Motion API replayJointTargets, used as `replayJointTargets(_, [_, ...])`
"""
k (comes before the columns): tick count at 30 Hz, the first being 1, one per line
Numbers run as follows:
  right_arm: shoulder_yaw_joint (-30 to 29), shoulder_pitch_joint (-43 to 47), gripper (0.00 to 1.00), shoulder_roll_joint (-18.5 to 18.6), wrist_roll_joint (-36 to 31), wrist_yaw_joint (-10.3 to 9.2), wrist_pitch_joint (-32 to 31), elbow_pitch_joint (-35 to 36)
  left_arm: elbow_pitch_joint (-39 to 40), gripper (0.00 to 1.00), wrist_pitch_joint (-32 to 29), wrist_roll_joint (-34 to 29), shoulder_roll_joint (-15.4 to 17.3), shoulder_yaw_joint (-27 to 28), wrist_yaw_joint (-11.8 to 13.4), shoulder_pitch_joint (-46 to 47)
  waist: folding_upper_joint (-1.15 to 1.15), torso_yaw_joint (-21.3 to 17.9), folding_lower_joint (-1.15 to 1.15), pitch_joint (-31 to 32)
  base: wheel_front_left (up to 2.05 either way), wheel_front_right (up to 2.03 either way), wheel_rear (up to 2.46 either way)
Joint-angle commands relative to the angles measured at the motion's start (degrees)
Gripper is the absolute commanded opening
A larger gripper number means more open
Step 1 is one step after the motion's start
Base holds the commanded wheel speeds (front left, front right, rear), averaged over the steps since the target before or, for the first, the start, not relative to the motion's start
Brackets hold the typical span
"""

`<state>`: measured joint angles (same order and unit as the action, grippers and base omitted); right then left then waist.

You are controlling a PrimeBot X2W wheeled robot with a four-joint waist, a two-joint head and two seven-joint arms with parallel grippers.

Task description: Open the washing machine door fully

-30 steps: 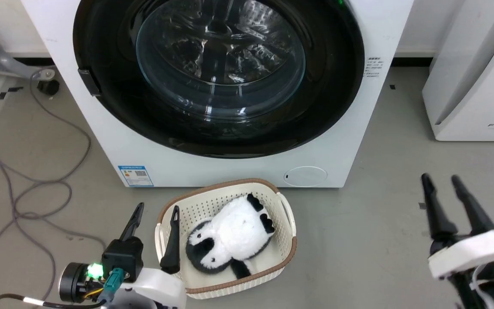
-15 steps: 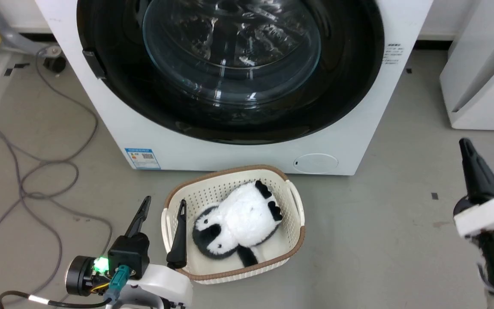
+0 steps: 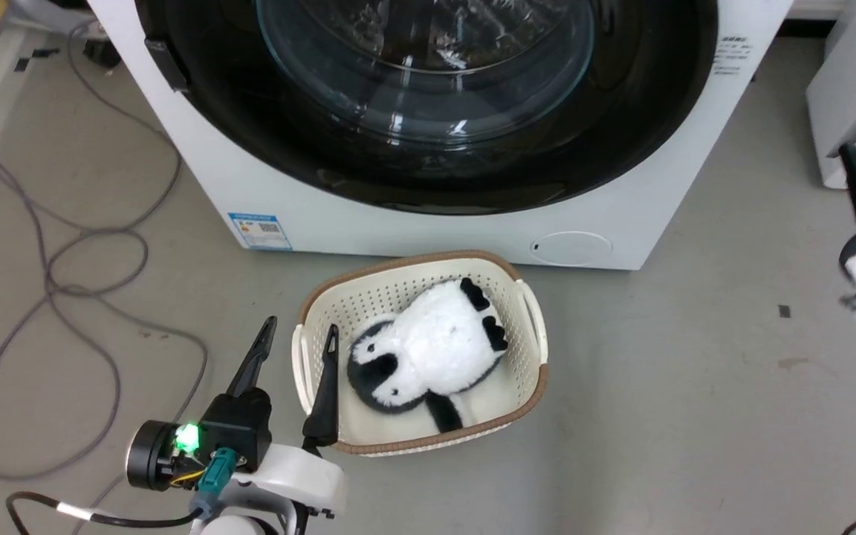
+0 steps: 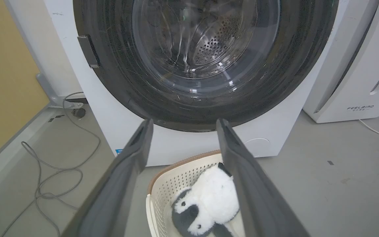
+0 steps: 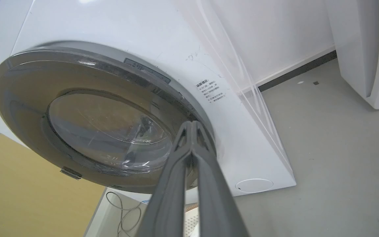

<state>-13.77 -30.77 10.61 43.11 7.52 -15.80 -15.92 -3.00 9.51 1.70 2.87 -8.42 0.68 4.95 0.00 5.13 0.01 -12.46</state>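
The white washing machine (image 3: 435, 238) stands in front of me. Its round glossy black door (image 3: 621, 134) with the clear glass bowl lies flat against the front, with a small grey latch tab (image 3: 168, 63) on its left rim. My left gripper (image 3: 298, 336) is open low down, one finger over the basket rim. From the left wrist, the left gripper (image 4: 184, 121) points at the door (image 4: 206, 59). My right gripper (image 3: 848, 157) is raised at the right edge. In its wrist view the right gripper (image 5: 191, 123) is shut on nothing, aimed at the lower right rim of the door (image 5: 94, 125).
A cream basket (image 3: 536, 334) holding a penguin plush (image 3: 428, 349) sits on the floor just before the machine. Grey cables (image 3: 49, 245) loop on the floor to the left. A white appliance (image 4: 357, 65) stands right of the machine, and a yellow panel (image 4: 5, 82) to the left.
The head camera has shifted, sliding the scene rightwards. My right gripper has risen and moved to the right edge; its fingers, apart a second ago, are now together. The left gripper keeps its pose.
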Motion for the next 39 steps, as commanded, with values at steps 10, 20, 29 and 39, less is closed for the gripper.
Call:
replayJointTargets(10, [-6.86, -15.02, 0.00, 0.55, 3.97, -0.02, -4.96, -9.31, -0.04, 1.00, 1.71, 0.70, 0.15, -1.58, 0.70, 2.23, 0.00, 2.26, -0.01, -3.50, 0.00, 0.00, 0.00])
replayJointTargets(20, [-11.69, -28.72, 0.00, 1.34, 5.07, -0.02, -13.52, -18.71, 0.08, 1.00, 2.91, 1.34, 0.10, -3.06, 1.19, 3.84, 0.00, 4.48, -0.01, -7.28, 0.00, 0.00, 0.00])
replayJointTargets(29, [-15.58, -37.35, 0.00, 2.69, 4.55, -0.03, -20.61, -27.11, -0.26, 1.00, 3.99, 2.11, 0.06, -4.59, 1.75, 5.10, 0.00, 6.08, -0.01, -9.65, 0.00, 0.00, 0.00])
replayJointTargets(39, [-19.80, -46.20, 0.00, 2.35, 5.31, -0.03, -28.90, -33.17, -0.71, 1.00, 5.30, 3.32, 0.03, -6.98, 2.15, 6.16, 0.00, 7.81, -0.01, -12.70, 0.00, 0.00, 0.00])
